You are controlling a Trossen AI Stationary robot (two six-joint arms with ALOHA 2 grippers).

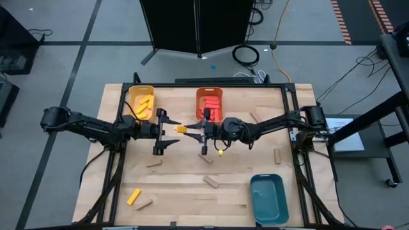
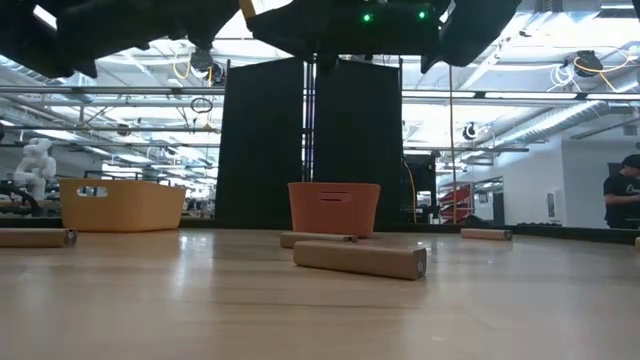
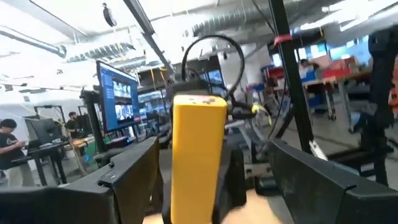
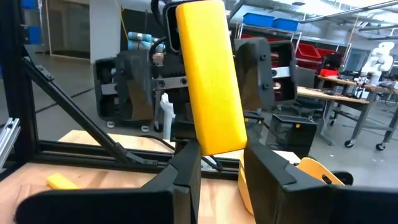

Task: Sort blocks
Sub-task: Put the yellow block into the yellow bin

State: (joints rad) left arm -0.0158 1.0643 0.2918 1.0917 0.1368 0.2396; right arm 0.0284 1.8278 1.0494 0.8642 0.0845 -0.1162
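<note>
Yellow block fills the right wrist view, pinched at its lower end by the right gripper, up in the air over mid-table between the two arms. It looks light, stiff and a bit slick, so I'd grab it across the long flat sides near the middle. Left gripper faces it with jaws spread wide, straddling the block's free end without touching. Other blocks lie scattered on the table.
</note>
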